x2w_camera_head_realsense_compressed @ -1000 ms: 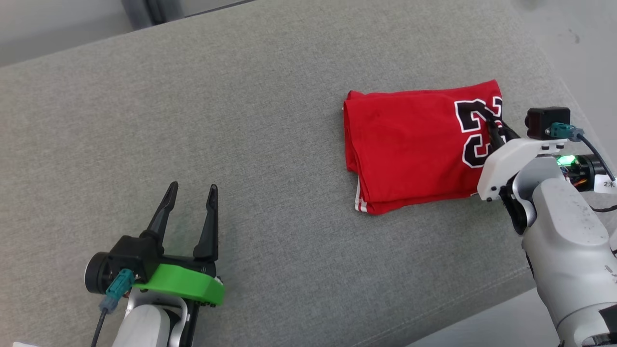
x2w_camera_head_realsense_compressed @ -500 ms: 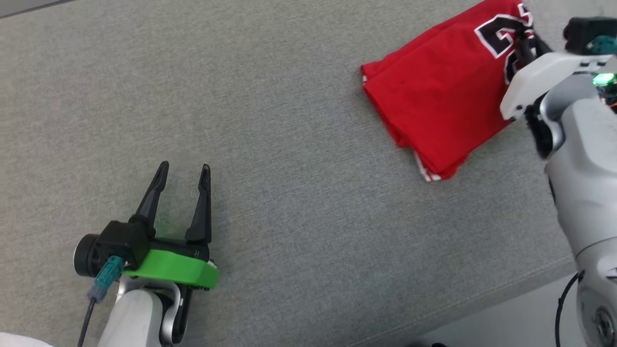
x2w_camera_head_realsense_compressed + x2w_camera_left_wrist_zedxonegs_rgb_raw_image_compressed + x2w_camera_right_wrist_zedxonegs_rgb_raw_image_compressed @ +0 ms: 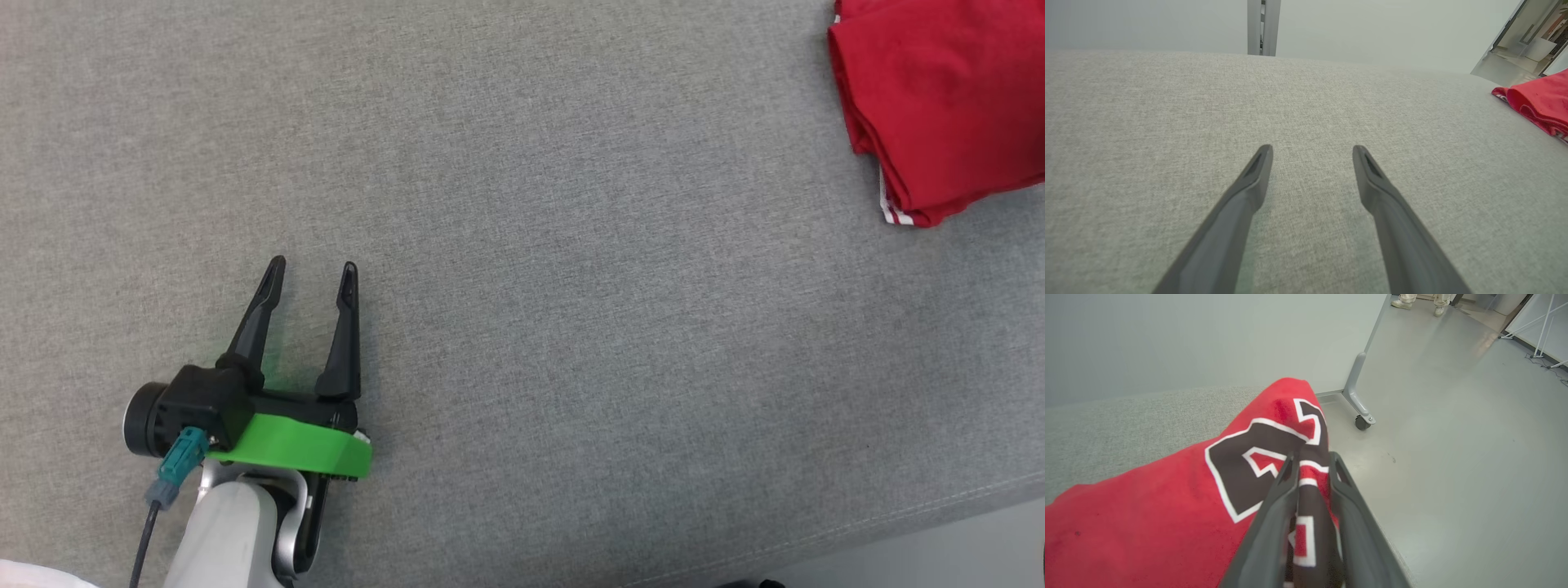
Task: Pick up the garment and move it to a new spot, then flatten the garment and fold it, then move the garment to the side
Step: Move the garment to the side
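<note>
Grey woven surface (image 3: 571, 245): lies under and all around the left pincer (image 3: 313, 264). In the right wrist view it runs off to the left of the right pincer (image 3: 1312, 456).
Left pincer: its two dark fingers are spread wide, with a broad strip of bare surface between the tips. Nothing is held between them. The left wrist view (image 3: 1312, 148) shows the same wide gap, low over the surface.
Green collar (image 3: 294, 445): sits at the base of the left pincer's fingers, with a teal plug (image 3: 181, 465) just to its left.
Garment (image 3: 939, 106): red and folded, well away to the right of the left pincer and ahead of it. A white-striped hem corner is its nearest part. From the left wrist it shows far to the right of the fingers (image 3: 1539, 102).
Right pincer: the fingers (image 3: 1274, 522) stand only narrowly apart. A raised ridge of the garment (image 3: 1147, 522) fills the gap and touches both inner faces. Whether they clamp it cannot be told.
Number print (image 3: 1257, 469): black with a white outline, lying under and between the right pincer's tips.
Floor (image 3: 1453, 457): pale grey, to the right of the right pincer.
Caster leg (image 3: 1357, 396): stands beyond the right pincer's tips, slightly right.
Person's shoes (image 3: 1399, 304): far beyond that pincer.
</note>
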{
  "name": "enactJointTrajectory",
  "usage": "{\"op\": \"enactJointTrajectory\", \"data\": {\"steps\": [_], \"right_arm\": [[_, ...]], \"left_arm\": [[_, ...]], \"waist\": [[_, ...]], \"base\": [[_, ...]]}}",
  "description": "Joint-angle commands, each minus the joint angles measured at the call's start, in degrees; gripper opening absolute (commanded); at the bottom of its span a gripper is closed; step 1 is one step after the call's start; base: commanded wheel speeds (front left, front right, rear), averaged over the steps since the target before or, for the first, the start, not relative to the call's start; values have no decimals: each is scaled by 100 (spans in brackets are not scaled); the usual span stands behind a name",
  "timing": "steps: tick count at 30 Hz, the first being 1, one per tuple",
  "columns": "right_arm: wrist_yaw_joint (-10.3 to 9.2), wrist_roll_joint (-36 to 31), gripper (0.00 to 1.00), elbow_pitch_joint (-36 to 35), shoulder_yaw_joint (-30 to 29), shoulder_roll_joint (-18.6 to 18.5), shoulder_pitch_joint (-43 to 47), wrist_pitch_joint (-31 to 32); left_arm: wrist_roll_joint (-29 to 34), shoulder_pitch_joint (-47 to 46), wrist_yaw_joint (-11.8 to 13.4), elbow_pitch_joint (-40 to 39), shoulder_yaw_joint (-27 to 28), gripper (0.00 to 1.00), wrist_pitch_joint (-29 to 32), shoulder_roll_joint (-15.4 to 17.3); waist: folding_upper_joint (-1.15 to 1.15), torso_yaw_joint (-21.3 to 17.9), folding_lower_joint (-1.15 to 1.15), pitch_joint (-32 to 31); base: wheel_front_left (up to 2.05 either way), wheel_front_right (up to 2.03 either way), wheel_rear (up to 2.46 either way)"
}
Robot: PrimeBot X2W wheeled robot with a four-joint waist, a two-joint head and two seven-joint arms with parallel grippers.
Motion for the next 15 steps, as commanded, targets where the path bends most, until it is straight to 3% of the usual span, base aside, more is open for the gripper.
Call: {"op": "enactJointTrajectory", "data": {"steps": [1,7,15], "right_arm": [[-9,-81,100,85,-99,-37,100,-57],[-9,-468,100,216,-463,148,237,-271],[-9,-870,100,108,-335,440,255,-502]], "left_arm": [[42,-54,-19,-4,12,100,-3,8],[44,47,-19,36,31,100,-3,27],[-9,139,-19,117,24,100,-3,-9]], "waist": [[0,36,0,23],[0,-27,0,-95],[0,-50,0,-494]], "base": [[0,0,0],[0,0,0],[0,0,0]]}}
